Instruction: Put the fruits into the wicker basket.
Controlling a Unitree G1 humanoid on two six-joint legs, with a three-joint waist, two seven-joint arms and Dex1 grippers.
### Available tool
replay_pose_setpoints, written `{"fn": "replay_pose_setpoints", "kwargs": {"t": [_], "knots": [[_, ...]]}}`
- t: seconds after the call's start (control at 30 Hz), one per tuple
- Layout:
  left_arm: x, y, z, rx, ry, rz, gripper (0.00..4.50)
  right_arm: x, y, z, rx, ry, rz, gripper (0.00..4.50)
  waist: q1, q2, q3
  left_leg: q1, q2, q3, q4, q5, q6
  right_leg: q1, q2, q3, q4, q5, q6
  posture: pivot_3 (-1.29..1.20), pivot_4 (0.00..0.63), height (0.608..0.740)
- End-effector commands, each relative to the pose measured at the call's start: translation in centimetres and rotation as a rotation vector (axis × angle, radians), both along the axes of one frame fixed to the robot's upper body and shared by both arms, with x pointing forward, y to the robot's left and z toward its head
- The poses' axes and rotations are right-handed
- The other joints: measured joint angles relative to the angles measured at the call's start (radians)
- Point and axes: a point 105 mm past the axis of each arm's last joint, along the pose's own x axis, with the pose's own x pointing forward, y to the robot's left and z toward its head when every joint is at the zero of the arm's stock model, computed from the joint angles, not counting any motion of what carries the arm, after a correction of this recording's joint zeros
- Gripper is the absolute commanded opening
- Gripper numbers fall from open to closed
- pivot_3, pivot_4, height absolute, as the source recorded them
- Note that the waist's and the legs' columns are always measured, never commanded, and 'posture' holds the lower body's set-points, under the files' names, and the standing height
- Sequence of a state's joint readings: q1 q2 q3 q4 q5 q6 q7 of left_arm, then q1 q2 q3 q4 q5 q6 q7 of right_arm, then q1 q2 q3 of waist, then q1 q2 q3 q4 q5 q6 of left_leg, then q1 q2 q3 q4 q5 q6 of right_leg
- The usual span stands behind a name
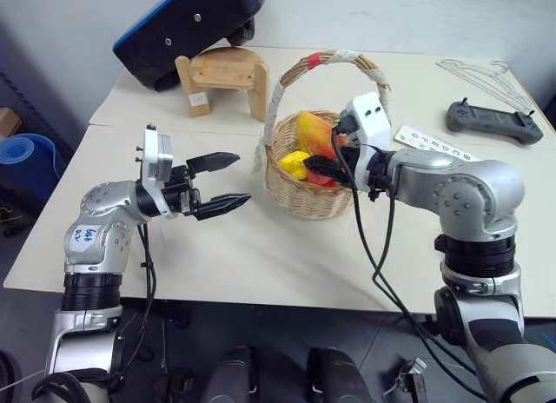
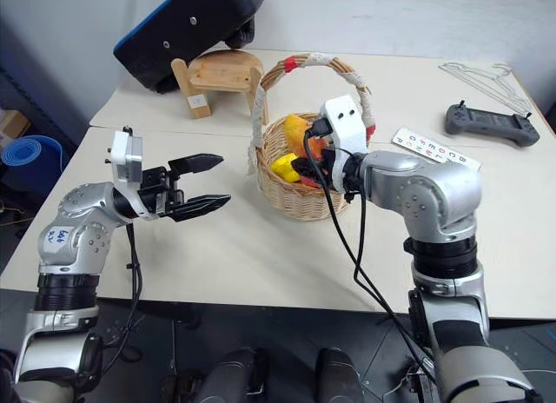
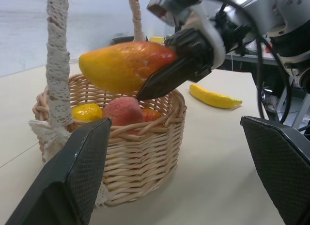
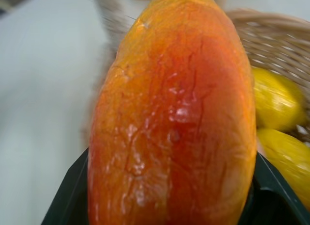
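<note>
The wicker basket (image 1: 306, 193) stands mid-table with its white-wrapped handle (image 1: 280, 90) arching over it. My right gripper (image 1: 327, 167) is shut on the orange-red mango (image 3: 126, 65) and holds it just above the basket's rim, under the handle. Inside the basket lie a pink peach (image 3: 123, 111) and yellow lemon-like fruits (image 3: 87, 111). A yellow banana (image 3: 215, 97) lies on the table beyond the basket, on the right arm's side. My left gripper (image 1: 224, 181) hovers open and empty to the left of the basket, pointing at it.
A wooden stool (image 1: 224, 77) and a black and blue case (image 1: 187, 25) stand at the back left. At the right are a grey controller (image 1: 493, 121), wire hangers (image 1: 486, 73) and a white strip with coloured letters (image 1: 434, 144). The right arm's black cable (image 1: 369, 247) hangs over the front edge.
</note>
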State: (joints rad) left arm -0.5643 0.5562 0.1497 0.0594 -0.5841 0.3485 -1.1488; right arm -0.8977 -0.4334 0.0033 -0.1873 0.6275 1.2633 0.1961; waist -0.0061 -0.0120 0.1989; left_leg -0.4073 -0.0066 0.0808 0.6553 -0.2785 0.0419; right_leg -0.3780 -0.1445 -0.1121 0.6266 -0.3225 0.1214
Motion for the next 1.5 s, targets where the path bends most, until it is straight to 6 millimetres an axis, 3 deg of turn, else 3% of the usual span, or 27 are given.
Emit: {"fn": "replay_pose_setpoints", "kwargs": {"t": [0.03,0.1,0.3,0.37,0.43,0.57,0.67,0.77,0.97,1.13,1.27,1.5], "knots": [[-0.6,0.0,0.7,-0.011,-0.036,-0.002,4.5,-0.5,0.0,2.4,0.02,-0.11,0.027,3.8,0.0,0.0,0.0,0.0,0.0,0.0,0.0,0.0,0.0,0.0,0.0,0.0,0.0,0.0,0.0,0.0,0.15,0.74],[-0.7,-0.1,0.7,-0.011,-0.032,-0.009,4.5,-1.7,-0.1,3.3,0.036,-0.145,0.085,4.48,0.0,0.0,0.0,0.0,0.001,0.0,0.0,0.0,0.0,0.0,0.001,0.0,0.0,0.0,0.0,0.0,0.15,0.74],[-0.6,-0.7,0.5,-0.003,-0.028,-0.049,4.5,-6.9,-4.2,3.4,0.007,-0.238,0.165,4.48,0.019,0.0,0.0,0.0,0.0,-0.002,-0.002,-0.001,0.001,0.001,0.0,0.0,-0.002,0.0,0.0,0.0,0.15,0.74],[-0.6,-1.0,0.5,0.0,-0.028,-0.065,4.5,-8.9,-6.0,3.3,0.005,-0.319,0.157,4.48,0.025,0.0,0.0,0.0,0.0,-0.001,-0.002,-0.001,0.001,0.001,0.0,-0.001,-0.004,0.0,0.0,0.0,0.15,0.74],[-0.4,-1.3,0.4,0.01,-0.028,-0.088,4.5,-11.2,-9.1,2.7,0.002,-0.415,0.073,4.48,0.034,-0.001,0.0,0.0,0.0,0.0,-0.003,-0.001,0.001,0.002,0.001,-0.001,-0.006,0.0,0.0,0.0,0.15,0.74],[-0.1,-2.1,0.1,0.031,-0.028,-0.138,4.5,-15.4,-15.8,-0.6,-0.1,-0.486,-0.166,4.48,0.046,-0.001,0.0,0.001,0.0,0.001,-0.003,-0.001,0.001,0.003,0.002,-0.001,-0.007,0.001,0.001,0.0,0.15,0.74],[-0.2,-2.9,-0.6,0.081,-0.043,-0.2,4.5,-19.5,-19.8,-3.4,-0.154,-0.446,-0.305,4.48,0.049,-0.001,0.0,0.003,0.0,0.005,-0.003,-0.001,0.001,0.003,0.003,0.003,-0.006,0.001,0.002,0.0,0.15,0.74],[-0.6,-3.8,-0.8,0.105,-0.043,-0.269,4.5,-23.3,-22.1,-5.6,-0.159,-0.374,-0.429,4.48,0.04,-0.001,0.0,0.007,0.001,0.008,-0.004,-0.001,0.001,0.003,0.003,0.008,-0.006,0.002,0.003,0.0,0.15,0.74],[-2.3,-5.0,-1.7,0.162,-0.035,-0.378,4.5,-28.2,-23.9,-9.3,-0.232,-0.249,-0.54,4.48,0.024,0.0,-0.001,0.016,0.004,0.012,-0.009,-0.007,-0.009,0.005,0.004,0.013,-0.007,0.001,-0.001,0.0,0.15,0.74],[-2.0,-4.8,-1.6,0.147,-0.052,-0.34,4.5,-27.1,-23.3,-8.9,-0.162,-0.259,-0.525,4.48,0.009,0.001,-0.001,0.017,0.007,0.013,-0.009,-0.009,-0.01,0.004,0.0,0.019,-0.007,0.001,-0.002,0.0,0.15,0.74],[-2.0,-4.8,-1.4,0.146,-0.065,-0.33,4.5,-22.9,-22.7,-7.6,-0.037,-0.19,-0.498,4.48,0.003,0.001,-0.001,0.017,0.006,0.014,-0.008,-0.009,-0.01,0.004,-0.001,0.024,-0.006,0.0,-0.002,0.0,0.15,0.74],[-2.4,-4.9,-1.2,0.142,-0.066,-0.328,4.5,-15.9,-23.0,-8.7,-0.01,0.103,-0.544,4.48,0.024,0.001,-0.001,0.015,0.007,0.012,-0.008,-0.006,-0.005,0.003,-0.001,0.022,-0.007,-0.001,-0.004,0.0,0.15,0.74]]}}
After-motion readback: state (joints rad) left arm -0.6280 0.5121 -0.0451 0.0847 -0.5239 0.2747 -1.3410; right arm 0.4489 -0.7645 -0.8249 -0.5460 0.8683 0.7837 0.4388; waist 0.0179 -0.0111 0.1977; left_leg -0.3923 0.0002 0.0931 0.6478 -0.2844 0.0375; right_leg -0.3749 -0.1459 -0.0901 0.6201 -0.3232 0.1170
